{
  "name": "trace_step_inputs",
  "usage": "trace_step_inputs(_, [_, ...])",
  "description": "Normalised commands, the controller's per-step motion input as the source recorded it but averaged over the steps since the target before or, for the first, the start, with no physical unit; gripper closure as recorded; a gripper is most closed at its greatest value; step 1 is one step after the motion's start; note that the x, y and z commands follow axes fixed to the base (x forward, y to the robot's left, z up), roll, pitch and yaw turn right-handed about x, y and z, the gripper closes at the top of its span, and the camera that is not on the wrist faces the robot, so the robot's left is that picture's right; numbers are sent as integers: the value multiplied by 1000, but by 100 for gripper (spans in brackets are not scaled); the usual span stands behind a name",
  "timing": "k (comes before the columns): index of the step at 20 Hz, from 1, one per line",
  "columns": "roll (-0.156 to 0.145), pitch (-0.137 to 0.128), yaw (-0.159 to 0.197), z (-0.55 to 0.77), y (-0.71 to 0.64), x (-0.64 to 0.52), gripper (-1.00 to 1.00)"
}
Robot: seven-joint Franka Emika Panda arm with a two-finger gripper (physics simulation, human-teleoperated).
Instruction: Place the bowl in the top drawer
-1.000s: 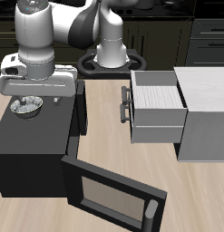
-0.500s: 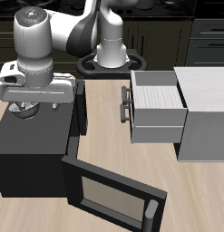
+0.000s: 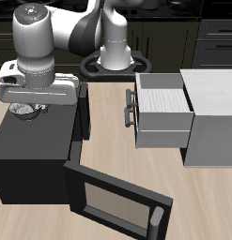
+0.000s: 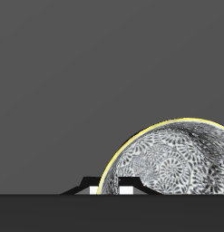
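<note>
Tool [image 3: 30, 110] grips upright bowl [image 4: 177, 161] by its rim, just over microwave [image 3: 33, 150].

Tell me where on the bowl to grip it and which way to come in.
Pinch the bowl at its thin rim, coming straight down from above. It is upright and open just over the black microwave, so one finger can go inside the wall and one outside; the gripper is already closed on its edge.

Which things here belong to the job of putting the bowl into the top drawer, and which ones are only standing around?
Belong to the job:
bowl, just over the microwave
top drawer, pulled open
gripper, holding the bowl by its rim

Only standing around:
microwave, its door open
table
</note>
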Motion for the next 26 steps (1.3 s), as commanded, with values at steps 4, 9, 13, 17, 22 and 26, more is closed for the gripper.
trace_step_inputs(4, [4, -16, -5, 86, 39, -50, 100])
trace_step_inputs(9, [-7, -62, 10, 361, 144, -171, 100])
trace_step_inputs(13, [2, -86, -1, 500, 309, -307, 100])
trace_step_inputs(17, [32, -72, -4, 408, 428, -316, 100])
trace_step_inputs(22, [31, -3, 38, 231, 572, -528, 100])
trace_step_inputs(26, [-17, -21, 114, 39, 438, -346, 100])
